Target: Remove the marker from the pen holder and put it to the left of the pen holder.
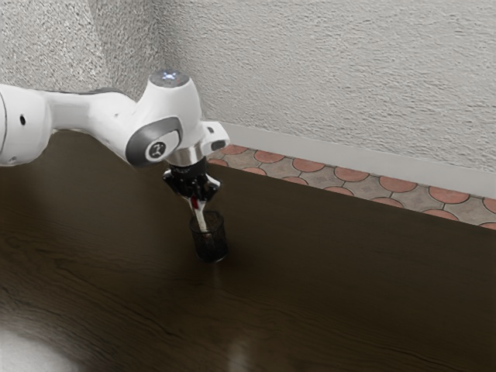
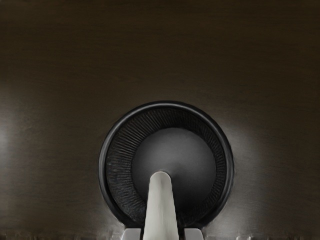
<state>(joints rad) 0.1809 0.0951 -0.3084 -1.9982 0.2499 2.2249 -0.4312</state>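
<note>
My gripper (image 1: pixel 199 203) points down over the pen holder, shut on the marker's upper part. The pale marker (image 1: pixel 204 220) hangs down from the fingers with its lower end inside the dark, see-through pen holder (image 1: pixel 211 246); a little red shows at its top. In the wrist view, the marker (image 2: pixel 161 207) stands between the grey fingertips of the gripper (image 2: pixel 162 235), its rounded end over the floor of the round black pen holder (image 2: pixel 118 167). Whether that end touches the floor I cannot tell.
The dark wooden table (image 1: pixel 333 287) extends around the holder on all sides. Beyond its far edge lie red and grey floor tiles (image 1: pixel 353 173) and a rough pale wall (image 1: pixel 333 77).
</note>
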